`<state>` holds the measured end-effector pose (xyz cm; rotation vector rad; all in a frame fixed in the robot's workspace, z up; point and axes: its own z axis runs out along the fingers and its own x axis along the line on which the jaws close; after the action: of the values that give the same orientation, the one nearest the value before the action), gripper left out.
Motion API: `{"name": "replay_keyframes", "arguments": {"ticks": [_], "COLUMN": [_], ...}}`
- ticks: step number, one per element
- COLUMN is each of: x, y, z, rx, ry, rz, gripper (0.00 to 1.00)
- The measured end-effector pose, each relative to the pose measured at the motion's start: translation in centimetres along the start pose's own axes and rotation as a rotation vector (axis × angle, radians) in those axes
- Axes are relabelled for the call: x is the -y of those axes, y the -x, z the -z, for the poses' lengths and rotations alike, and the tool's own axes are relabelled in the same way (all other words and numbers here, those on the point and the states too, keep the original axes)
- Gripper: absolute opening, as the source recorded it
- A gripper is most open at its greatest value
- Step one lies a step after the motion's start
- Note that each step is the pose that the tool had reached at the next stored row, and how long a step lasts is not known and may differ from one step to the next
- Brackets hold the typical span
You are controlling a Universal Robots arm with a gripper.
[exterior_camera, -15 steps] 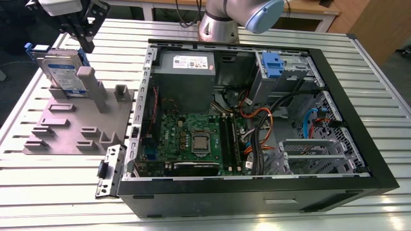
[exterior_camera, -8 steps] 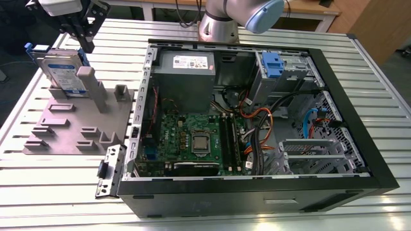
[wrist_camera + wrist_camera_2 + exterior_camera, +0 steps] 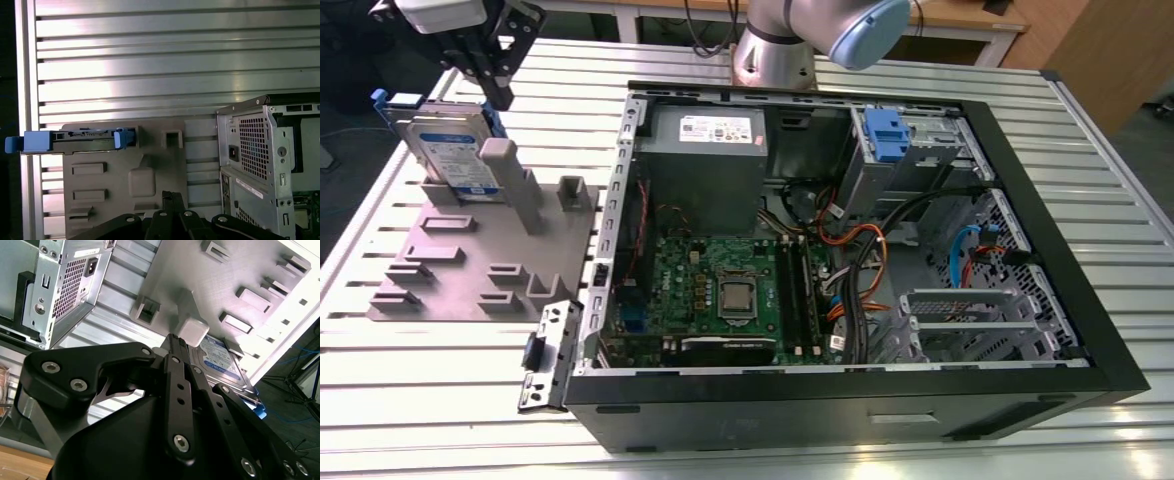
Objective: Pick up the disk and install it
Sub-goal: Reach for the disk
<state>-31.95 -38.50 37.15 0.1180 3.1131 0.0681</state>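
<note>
The disk (image 3: 454, 148) stands on edge in a slot at the far end of a grey fixture plate (image 3: 454, 270), on the exterior view's left. It is silver with a white-and-blue label and a blue carrier around it. My gripper (image 3: 498, 97) hangs just above and behind the disk, apart from it, with its black fingers drawn together and nothing between them. The first wrist view looks down on the disk's top edge (image 3: 85, 140) beyond the gripper (image 3: 172, 195). In the second wrist view the disk's label (image 3: 222, 362) shows past the gripper (image 3: 173, 340).
An open black computer case (image 3: 1067, 300) lies to the exterior view's right of the fixture. Inside it are a grey power supply (image 3: 707, 150), a motherboard (image 3: 720, 290) and a drive cage with a blue tab (image 3: 887, 135). Grey posts (image 3: 500, 160) rise from the fixture beside the disk.
</note>
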Motion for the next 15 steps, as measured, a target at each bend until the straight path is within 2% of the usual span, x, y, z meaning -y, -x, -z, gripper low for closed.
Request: {"name": "replay_keyframes", "arguments": {"ticks": [15], "x": [0.04], "y": [-0.46], "z": [-0.08], "rx": [-0.0001], "ry": [-0.0001], "rz": [0.0], "gripper": [0.11]}}
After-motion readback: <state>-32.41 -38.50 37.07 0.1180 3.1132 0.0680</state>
